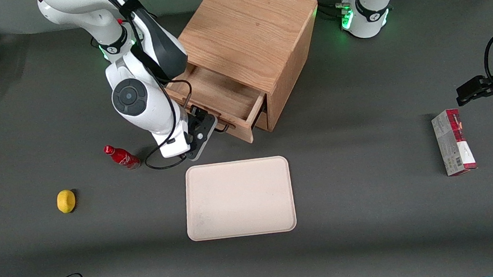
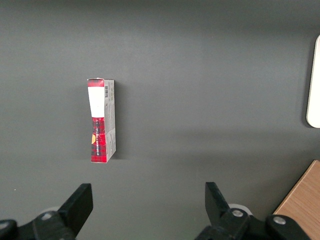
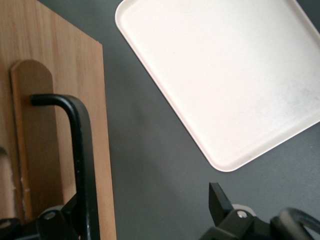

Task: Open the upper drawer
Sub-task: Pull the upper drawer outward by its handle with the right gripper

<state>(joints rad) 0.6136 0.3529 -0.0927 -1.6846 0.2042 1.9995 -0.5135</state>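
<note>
— Drawer status? The upper drawer (image 1: 224, 97) sticks well out of the cabinet (image 1: 254, 33), toward the tray (image 1: 239, 198); its handle (image 3: 82, 165) sits between the gripper (image 1: 209, 126) fingers, spread wide, gripping nothing

— Next: keep pulling the handle. Count?

— 1 cabinet; 1 tray; 1 bottle (image 1: 121, 157); 1 lemon (image 1: 66, 201); 1 carton (image 1: 453, 142)

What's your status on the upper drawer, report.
Gripper open at the handle. Upper drawer pulled partway out. Tray nearer the camera, clear of it.

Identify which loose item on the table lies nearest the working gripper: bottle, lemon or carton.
The red bottle, lying beside the gripper at the upper drawer; the lemon and carton lie farther off.
</note>
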